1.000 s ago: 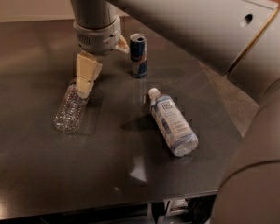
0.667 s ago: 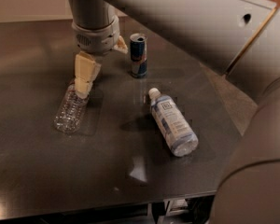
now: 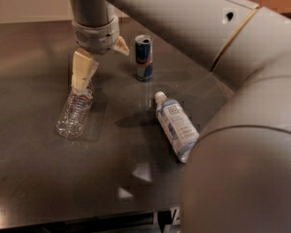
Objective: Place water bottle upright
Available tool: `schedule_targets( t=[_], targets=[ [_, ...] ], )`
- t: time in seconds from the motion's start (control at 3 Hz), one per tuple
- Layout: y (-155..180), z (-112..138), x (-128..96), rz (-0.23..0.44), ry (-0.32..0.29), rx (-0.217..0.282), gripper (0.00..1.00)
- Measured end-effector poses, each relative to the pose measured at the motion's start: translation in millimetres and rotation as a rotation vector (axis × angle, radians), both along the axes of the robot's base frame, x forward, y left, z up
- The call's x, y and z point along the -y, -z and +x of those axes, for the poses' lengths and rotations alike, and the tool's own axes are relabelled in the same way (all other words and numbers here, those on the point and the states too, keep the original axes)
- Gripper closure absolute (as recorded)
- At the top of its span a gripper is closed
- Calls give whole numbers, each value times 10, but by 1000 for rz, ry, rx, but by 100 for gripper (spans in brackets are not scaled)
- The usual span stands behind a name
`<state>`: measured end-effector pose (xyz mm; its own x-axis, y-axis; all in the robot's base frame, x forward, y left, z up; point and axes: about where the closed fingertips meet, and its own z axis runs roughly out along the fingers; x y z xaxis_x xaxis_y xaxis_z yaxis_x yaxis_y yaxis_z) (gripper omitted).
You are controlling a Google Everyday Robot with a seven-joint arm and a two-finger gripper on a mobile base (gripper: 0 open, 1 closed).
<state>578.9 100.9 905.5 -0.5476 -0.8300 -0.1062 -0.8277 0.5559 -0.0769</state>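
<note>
Toward the left edge of the dark worktop [image 3: 34,178], the water bottle [image 3: 73,114] lies on its side, its cap end pointing to the far edge. The claw [image 3: 81,82] hangs right at that cap end; it is wide open. Expect the bottle to be light, thin-walled and crinkly, so it will probably dent or slip under a hard squeeze. Take hold near the stiffer neck. A larger bottle [image 3: 177,125] and a drink can [image 3: 144,57] sit well apart, nearer the middle.
</note>
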Motion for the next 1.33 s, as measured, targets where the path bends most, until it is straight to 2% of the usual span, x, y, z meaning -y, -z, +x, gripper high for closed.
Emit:
schedule_targets(
  t=[0.67, 1.0, 1.33],
  targets=[
    [117, 348, -495, 49, 234, -48, 0],
    [233, 412, -713, 48, 379, -76, 0],
    [329, 364, -808, 43, 526, -96, 0]
  ],
)
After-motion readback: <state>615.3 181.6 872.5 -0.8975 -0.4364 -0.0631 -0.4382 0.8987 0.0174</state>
